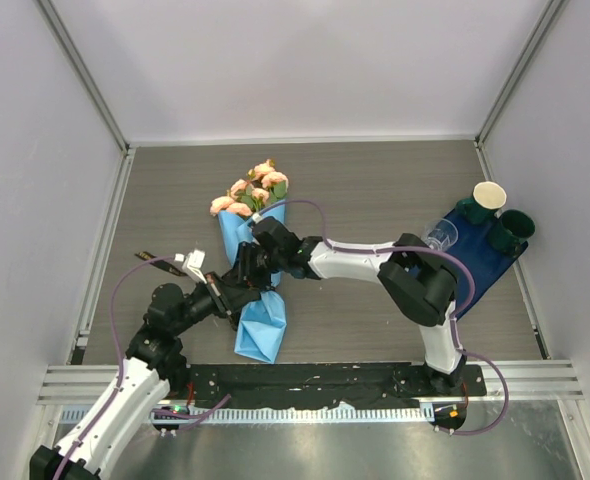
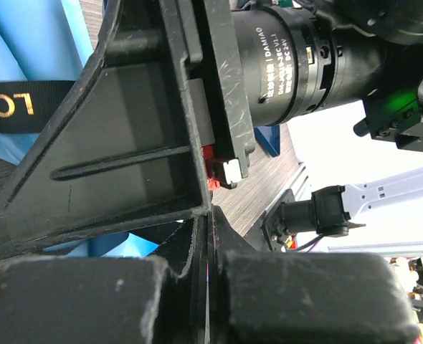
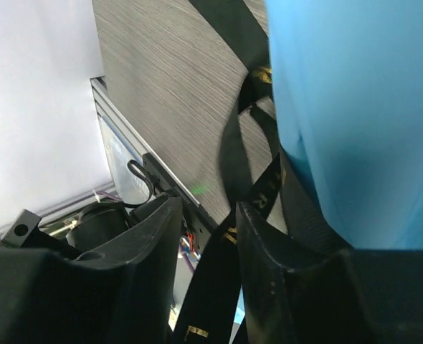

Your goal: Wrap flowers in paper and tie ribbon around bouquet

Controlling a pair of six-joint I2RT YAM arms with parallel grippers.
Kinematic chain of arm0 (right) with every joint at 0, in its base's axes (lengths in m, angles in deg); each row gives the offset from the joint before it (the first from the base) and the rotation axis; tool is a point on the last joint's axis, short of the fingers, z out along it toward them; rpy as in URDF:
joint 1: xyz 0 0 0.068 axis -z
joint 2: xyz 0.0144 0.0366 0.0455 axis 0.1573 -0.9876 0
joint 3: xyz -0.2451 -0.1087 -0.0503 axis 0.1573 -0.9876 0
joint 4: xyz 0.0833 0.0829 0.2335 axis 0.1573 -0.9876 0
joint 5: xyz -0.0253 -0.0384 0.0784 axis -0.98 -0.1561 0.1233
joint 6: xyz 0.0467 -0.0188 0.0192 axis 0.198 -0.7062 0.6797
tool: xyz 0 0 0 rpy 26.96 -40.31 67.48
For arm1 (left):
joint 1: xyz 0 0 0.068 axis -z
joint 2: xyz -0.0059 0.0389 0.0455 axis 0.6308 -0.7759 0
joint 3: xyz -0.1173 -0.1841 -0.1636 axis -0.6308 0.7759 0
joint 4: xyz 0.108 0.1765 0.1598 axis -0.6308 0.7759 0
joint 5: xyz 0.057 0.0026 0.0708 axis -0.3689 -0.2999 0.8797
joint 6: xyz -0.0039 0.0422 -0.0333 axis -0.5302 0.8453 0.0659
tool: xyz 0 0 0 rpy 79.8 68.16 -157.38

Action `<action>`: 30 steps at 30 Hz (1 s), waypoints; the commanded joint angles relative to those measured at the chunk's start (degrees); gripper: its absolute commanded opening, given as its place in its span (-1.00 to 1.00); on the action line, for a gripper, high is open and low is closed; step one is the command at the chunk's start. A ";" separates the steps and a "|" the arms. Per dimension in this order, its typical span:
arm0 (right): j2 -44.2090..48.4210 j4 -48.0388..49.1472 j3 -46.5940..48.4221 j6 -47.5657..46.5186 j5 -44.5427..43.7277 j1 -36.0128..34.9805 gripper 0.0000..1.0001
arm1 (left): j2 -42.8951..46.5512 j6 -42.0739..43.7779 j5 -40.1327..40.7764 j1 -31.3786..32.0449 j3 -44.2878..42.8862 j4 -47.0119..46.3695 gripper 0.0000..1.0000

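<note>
Blue paper [image 1: 260, 325] already wraps the flowers [image 1: 250, 192] on the table [image 1: 375, 190]. The ribbon [image 3: 229, 165] loops loosely just beside the bundle, running between the right hand's [image 3: 208, 215] spread fingers. The left hand [image 2: 210, 215] is pressed together. Tying seems unfinished.

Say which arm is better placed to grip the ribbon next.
Right, probably. The right gripper is open with a ribbon strand running between its fingers, beside the blue paper. The left gripper is shut, the ribbon off to its side.
</note>
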 commanded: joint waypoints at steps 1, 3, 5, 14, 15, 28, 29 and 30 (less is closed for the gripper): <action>3.95 -3.61 6.09 -9.41 1.71 0.99 -0.05 | -0.83 -3.01 -0.92 0.13 -0.84 -4.54 -1.00; 4.66 -4.40 6.63 -10.03 1.97 1.86 0.00 | -2.05 -3.98 -0.66 0.13 -1.10 -4.02 -0.99; 7.02 -4.32 5.66 -10.03 2.15 3.36 0.06 | -2.50 -5.12 0.57 0.13 -2.24 -2.00 -1.00; 23.61 -5.28 -3.21 -15.03 -0.57 8.55 0.39 | -6.89 -10.40 4.17 0.13 -5.31 3.44 -1.00; 25.56 -5.89 -4.00 -16.87 -2.14 8.29 0.39 | -7.94 -11.01 5.22 0.13 -6.01 4.07 -0.99; 22.80 -7.66 -5.61 -68.99 -16.49 -19.56 0.38 | -35.36 -4.45 -6.09 -8.04 -27.98 24.26 -1.00; 20.50 -7.83 -4.46 -70.75 -17.27 -20.19 0.36 | -37.11 -0.25 -6.72 -9.87 -29.21 28.38 -1.00; 18.65 -8.01 -3.40 -74.16 -17.54 -20.89 0.36 | -39.13 1.27 -7.85 -10.67 -30.70 29.12 -1.00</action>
